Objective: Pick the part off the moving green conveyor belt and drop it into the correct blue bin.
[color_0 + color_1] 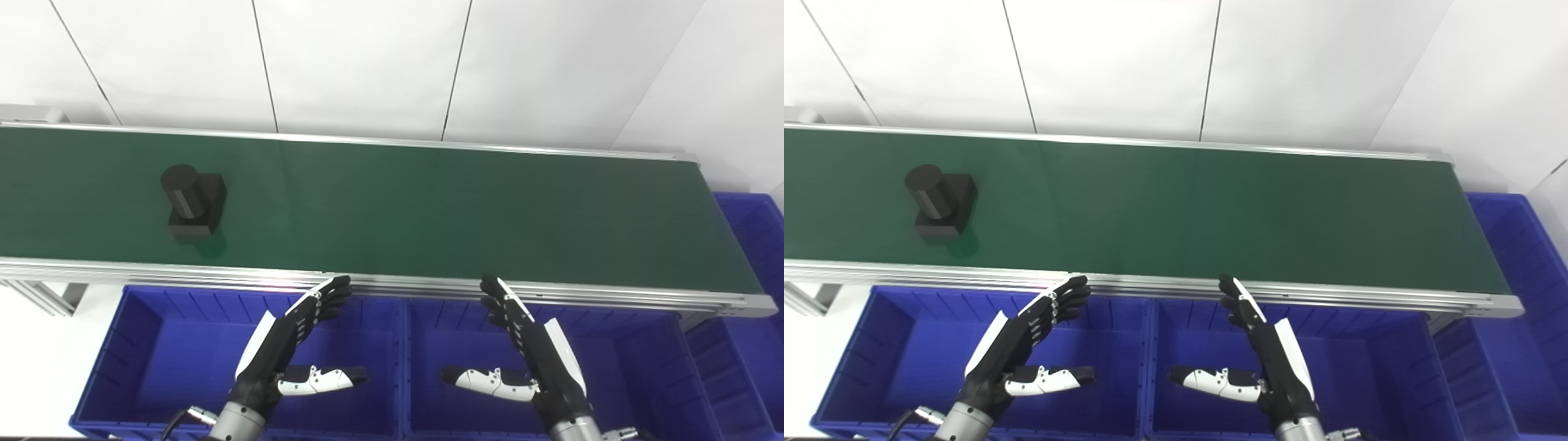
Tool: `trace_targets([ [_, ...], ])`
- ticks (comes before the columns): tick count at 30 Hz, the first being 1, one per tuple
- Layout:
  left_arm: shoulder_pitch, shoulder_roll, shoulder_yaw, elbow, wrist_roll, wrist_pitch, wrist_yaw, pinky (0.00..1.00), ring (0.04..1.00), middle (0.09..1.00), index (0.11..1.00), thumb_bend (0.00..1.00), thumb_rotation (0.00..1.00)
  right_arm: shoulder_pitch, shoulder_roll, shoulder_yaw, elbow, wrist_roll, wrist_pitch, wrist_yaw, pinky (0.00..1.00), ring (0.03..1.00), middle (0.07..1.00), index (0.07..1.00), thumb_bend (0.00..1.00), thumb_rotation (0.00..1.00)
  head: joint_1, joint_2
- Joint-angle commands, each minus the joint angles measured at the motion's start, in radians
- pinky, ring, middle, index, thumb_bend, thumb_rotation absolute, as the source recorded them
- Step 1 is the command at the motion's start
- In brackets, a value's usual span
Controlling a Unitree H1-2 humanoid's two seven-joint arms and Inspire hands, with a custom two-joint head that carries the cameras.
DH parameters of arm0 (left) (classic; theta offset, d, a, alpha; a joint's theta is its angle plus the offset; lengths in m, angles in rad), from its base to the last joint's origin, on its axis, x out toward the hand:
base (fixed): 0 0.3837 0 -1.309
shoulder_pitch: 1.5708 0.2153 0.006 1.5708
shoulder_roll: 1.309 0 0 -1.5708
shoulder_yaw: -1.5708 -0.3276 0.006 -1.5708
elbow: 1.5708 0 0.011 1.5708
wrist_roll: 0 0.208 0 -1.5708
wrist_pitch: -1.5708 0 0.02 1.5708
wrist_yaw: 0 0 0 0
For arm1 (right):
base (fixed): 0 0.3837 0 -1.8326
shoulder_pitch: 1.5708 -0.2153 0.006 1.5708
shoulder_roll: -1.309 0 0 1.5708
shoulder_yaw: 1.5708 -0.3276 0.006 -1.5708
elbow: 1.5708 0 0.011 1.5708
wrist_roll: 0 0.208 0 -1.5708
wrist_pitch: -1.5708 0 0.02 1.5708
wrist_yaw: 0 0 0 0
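Black part (191,202), a cylinder standing on a square block, sits on the green conveyor belt (429,208) at far left, a bit nearer the near rail than the far one. Nothing touching it.

Left hand (288,343) hovers above the left blue bin (116,343), fingers straight and spread, thumb sticking out toward centre, holding nothing. Right hand (533,349) mirrors it above the middle blue bin (649,367), also spread wide and empty. Both fingertips reach just to the belt's near rail, palms facing each other. A third blue bin (753,245) sits past the belt's right end. All bins look empty as far as visible.

Step in hand, as I judge it: waiting for the part, pre-grasp pose. Part is well apart from both hands, closest to the left one. Belt direction can't be told from a single moment; if it runs rightward the part comes toward the hands.

To do it well: hold off until the part lines up with a hand, then reach over the rail and lead the motion slightly. Grip the cylinder or the block sides squarely, fingers on one side, thumb opposite. A tall cylinder on a small base may tip if nudged from the side, so close evenly. Lift clear of the rail before moving back over a bin. Which bin is correct can't be told here.
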Motion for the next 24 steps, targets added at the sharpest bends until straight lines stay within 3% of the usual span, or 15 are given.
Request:
trace_targets([
  [1, -0.013, -0.022, -0.004, -0.023, 0.012, -0.005, 0.021, 0.82, 0.849, 0.853, 0.863, 0.77, 0.33, -0.007, -0.006, -0.016, -0.018, 0.028, -0.028, -0.006, 0.88, 0.912, 0.931, 0.948, 0.79, 0.22, 0.011, -0.001],
  [5, -0.023, -0.04, -0.008, -0.001, 0.025, -0.008, 0.031, 0.83, 0.841, 0.847, 0.853, 0.77, 0.32, -0.011, -0.011, -0.029, -0.007, 0.047, -0.029, -0.005, 0.87, 0.914, 0.937, 0.955, 0.78, 0.23, 0.029, 0.001],
  [10, -0.028, -0.068, 0.002, 0.013, -0.027, -0.003, 0.032, 0.81, 0.835, 0.85, 0.855, 0.75, 0.35, -0.016, -0.017, -0.037, 0.01, 0.061, -0.038, -0.008, 0.87, 0.916, 0.936, 0.948, 0.79, 0.24, 0.037, -0.03],
  [17, -0.033, -0.096, 0.011, 0.04, -0.055, -0.001, 0.04, 0.8, 0.833, 0.841, 0.846, 0.78, 0.37, -0.02, -0.014, -0.059, 0.069, 0.12, -0.137, -0.027, 0.87, 0.923, 0.934, 0.939, 0.81, 0.31, 0.074, -0.077],
  [21, -0.039, -0.104, 0.006, 0.082, -0.042, -0.029, 0.05, 0.78, 0.828, 0.839, 0.847, 0.79, 0.37, -0.039, -0.007, -0.069, 0.12, 0.138, -0.237, -0.051, 0.88, 0.925, 0.93, 0.934, 0.8, 0.35, 0.116, -0.116],
  [24, -0.038, -0.11, 0.005, 0.121, -0.031, -0.075, 0.066, 0.78, 0.828, 0.837, 0.843, 0.78, 0.35, -0.063, -0.005, -0.079, 0.145, 0.154, -0.27, -0.058, 0.88, 0.93, 0.93, 0.933, 0.79, 0.35, 0.135, -0.143],
])
